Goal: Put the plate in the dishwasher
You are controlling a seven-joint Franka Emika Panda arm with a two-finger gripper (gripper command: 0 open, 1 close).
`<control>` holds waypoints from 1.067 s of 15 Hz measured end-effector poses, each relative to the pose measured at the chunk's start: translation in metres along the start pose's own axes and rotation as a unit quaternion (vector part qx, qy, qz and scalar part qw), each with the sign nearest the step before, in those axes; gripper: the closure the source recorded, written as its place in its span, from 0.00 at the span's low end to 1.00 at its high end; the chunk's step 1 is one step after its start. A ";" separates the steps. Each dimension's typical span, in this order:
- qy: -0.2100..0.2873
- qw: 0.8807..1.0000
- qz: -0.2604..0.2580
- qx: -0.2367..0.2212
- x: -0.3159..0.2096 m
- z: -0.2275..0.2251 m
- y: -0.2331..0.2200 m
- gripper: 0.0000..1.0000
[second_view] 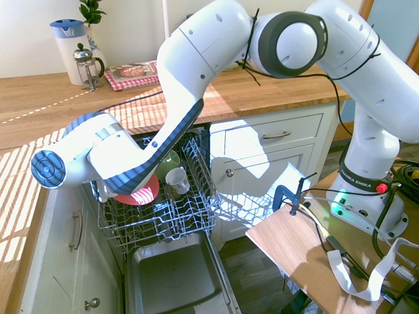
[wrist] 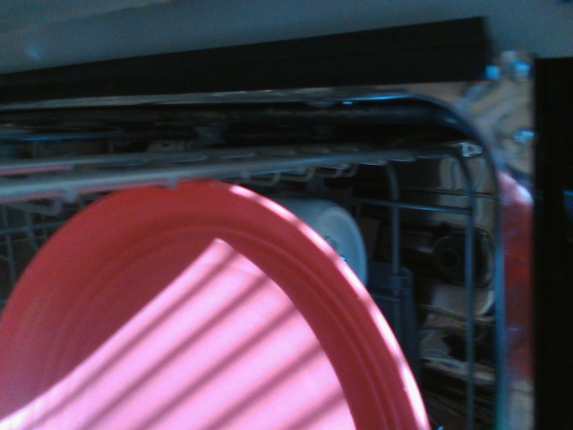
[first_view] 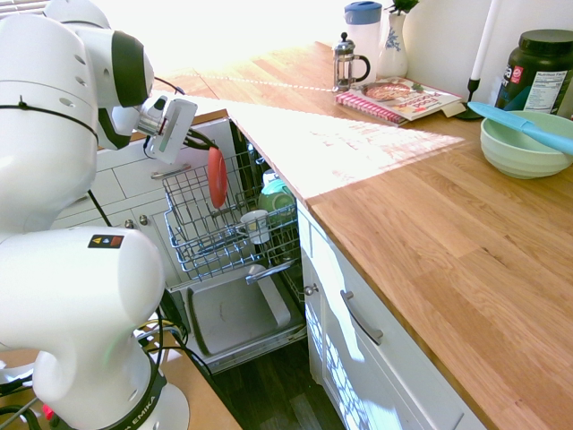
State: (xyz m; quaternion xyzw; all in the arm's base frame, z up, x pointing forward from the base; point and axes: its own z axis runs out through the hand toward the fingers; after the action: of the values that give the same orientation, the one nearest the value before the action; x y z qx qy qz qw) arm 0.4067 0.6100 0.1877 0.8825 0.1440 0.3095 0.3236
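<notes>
The pink-red plate (first_view: pixel 216 177) stands on edge above the back of the dishwasher's grey wire rack (first_view: pixel 199 235), its lower rim down among the wires. My gripper (first_view: pixel 207 146) is shut on the plate's top edge. In the second exterior view the arm hides the gripper, and only part of the plate (second_view: pixel 139 195) shows under it, inside the rack (second_view: pixel 196 210). The wrist view is filled by the plate (wrist: pixel 197 331) from close by, with rack wires (wrist: pixel 472 269) behind it. The dishwasher door (first_view: pixel 235 315) lies dropped open below the pulled-out rack.
A white cup (first_view: pixel 255 224) and a teal-green dish (first_view: pixel 277 193) sit in the rack to the plate's right. On the wooden counter (first_view: pixel 430 233) stand a pale green bowl (first_view: pixel 519 148) with a blue spatula, a French press (first_view: pixel 349 61) and a magazine (first_view: pixel 403 95). White cabinet fronts (first_view: pixel 358 340) flank the dishwasher.
</notes>
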 end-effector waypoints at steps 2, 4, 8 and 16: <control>-0.039 0.999 -0.009 0.008 -0.003 0.009 -0.013 0.00; -0.086 0.996 -0.013 0.022 0.007 0.015 -0.010 0.00; -0.202 0.976 -0.034 0.076 0.031 0.026 0.013 0.00; -0.358 0.911 -0.049 0.198 0.073 0.012 0.077 0.00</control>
State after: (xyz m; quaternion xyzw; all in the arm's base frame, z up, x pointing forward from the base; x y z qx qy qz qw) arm 0.4744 0.5799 0.2650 0.9719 0.1196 -0.0787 0.1868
